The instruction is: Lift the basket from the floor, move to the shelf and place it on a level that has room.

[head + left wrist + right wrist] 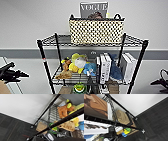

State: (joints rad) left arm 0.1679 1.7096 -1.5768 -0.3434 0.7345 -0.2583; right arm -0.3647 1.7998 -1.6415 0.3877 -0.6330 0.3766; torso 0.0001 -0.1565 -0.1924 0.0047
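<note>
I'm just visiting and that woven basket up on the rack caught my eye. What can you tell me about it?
The basket is rectangular, woven in a cream-and-dark checkered pattern, with a dark rim and two small black loop handles at its ends. It stands upright on the top wire tier of the black rack, slightly right of the middle, taking up about half its width. A Vogue magazine rises behind its rim. Neither gripper touches it.

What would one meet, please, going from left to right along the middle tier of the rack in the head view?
Brown plush → yellow plush → blue plush → white books → blue cloth item → more white books.
</note>
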